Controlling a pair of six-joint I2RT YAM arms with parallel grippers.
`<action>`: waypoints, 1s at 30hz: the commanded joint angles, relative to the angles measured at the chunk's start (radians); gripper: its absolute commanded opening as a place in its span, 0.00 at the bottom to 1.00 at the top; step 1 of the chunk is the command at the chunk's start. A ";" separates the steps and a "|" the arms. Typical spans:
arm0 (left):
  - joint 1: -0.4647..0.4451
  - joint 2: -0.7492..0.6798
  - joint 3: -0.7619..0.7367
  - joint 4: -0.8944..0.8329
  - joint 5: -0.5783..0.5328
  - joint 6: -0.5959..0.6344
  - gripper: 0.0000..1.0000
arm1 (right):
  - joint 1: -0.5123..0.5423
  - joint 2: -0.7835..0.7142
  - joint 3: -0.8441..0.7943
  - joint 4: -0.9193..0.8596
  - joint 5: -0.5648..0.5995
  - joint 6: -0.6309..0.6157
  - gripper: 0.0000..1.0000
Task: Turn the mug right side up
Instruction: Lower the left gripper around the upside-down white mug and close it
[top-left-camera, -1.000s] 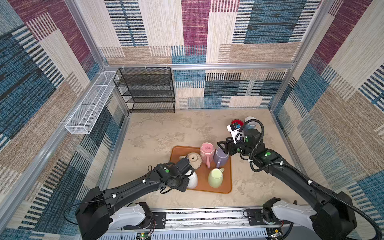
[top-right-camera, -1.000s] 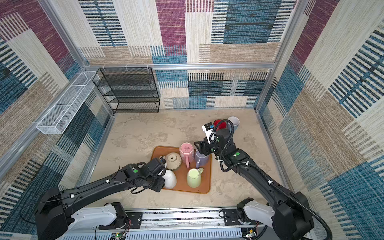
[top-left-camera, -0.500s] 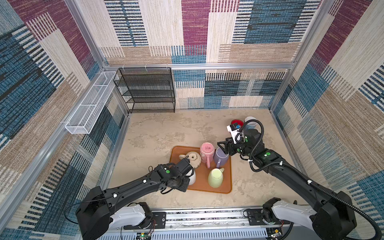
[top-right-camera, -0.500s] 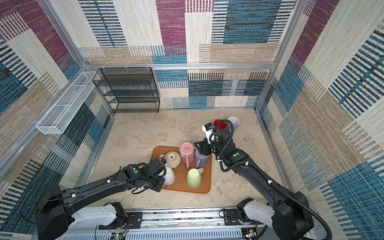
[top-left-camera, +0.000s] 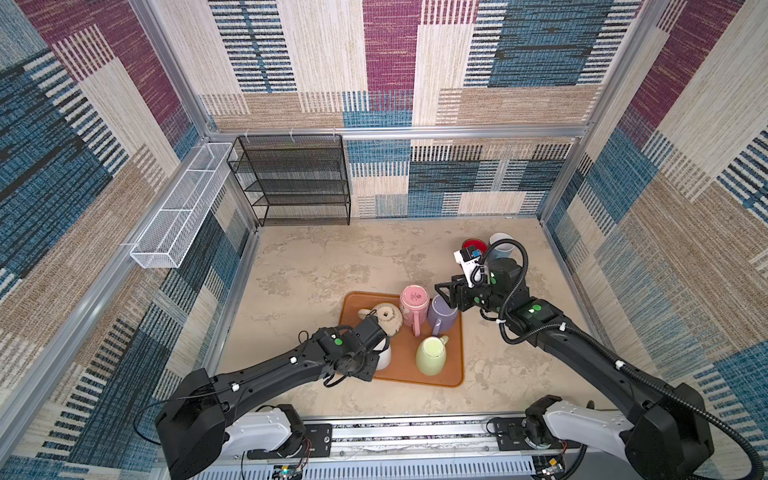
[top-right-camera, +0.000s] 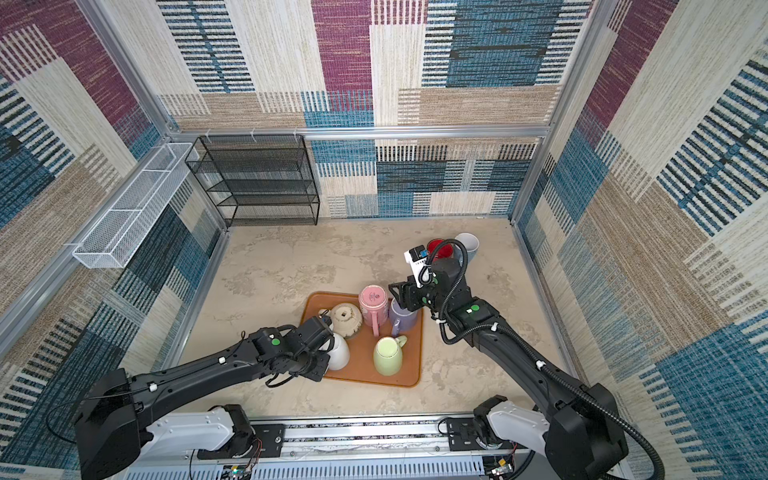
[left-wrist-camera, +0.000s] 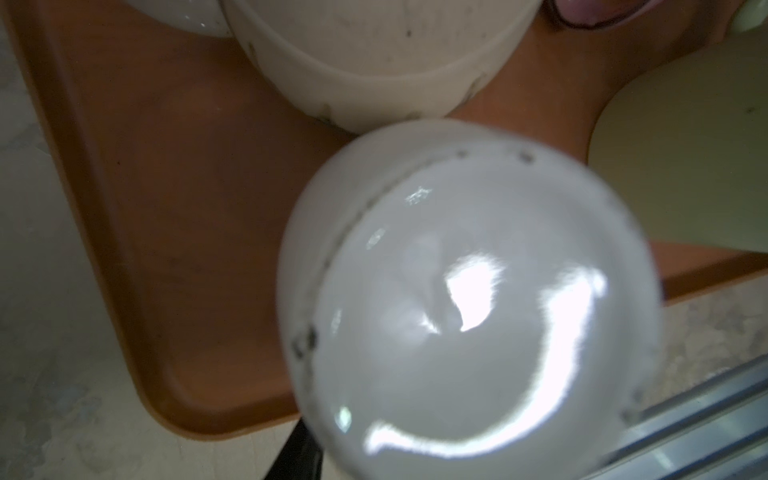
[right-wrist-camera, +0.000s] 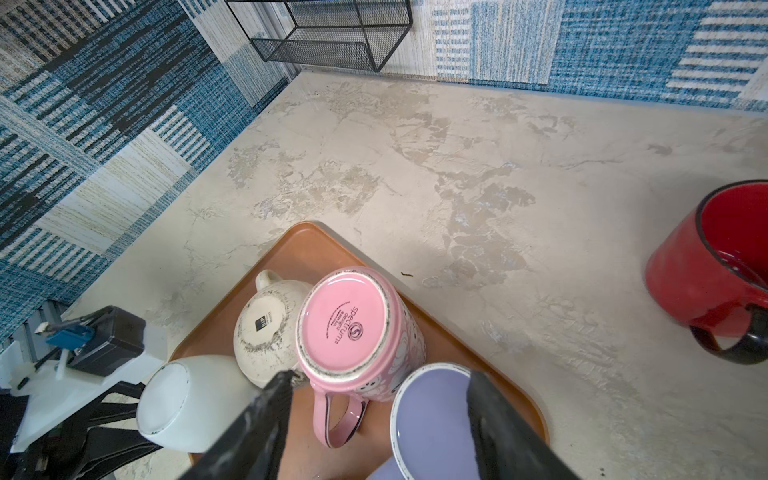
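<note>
Only the left side moved: left gripper (top-left-camera: 375, 353) eased back a touch, and the glossy white ceramic mug (top-left-camera: 385, 359) it's closing on crept slightly up the orange plastic tray (top-left-camera: 407, 362) toward the speckled cream mug (top-left-camera: 386, 318)

Bright, even light pours down from overhead in both top views, and the shadows we see on the table (top-left-camera: 316, 266) are faint and soft. The wall rails bow toward the picture edges, which is plain wide-angle bending. In the left wrist view we're far too close. The white mug (left-wrist-camera: 469, 299) is a blur, hard white glare streaks cross its glossy base, and the tray (left-wrist-camera: 166, 199) looks dim and soft. The right wrist view is crisp, and we can read the print on the pink mug (right-wrist-camera: 345, 324). The red mug (right-wrist-camera: 706, 266) stretches at the frame edge, with a sheen inside.
</note>
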 joint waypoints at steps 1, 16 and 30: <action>-0.004 0.005 0.006 0.006 -0.039 -0.028 0.36 | 0.000 -0.003 0.002 0.023 0.003 0.009 0.68; -0.018 0.040 0.008 0.006 -0.085 -0.029 0.24 | 0.001 -0.002 -0.005 0.027 0.000 0.015 0.68; -0.020 0.028 0.019 -0.006 -0.100 -0.010 0.04 | 0.001 -0.005 -0.007 0.028 -0.005 0.017 0.68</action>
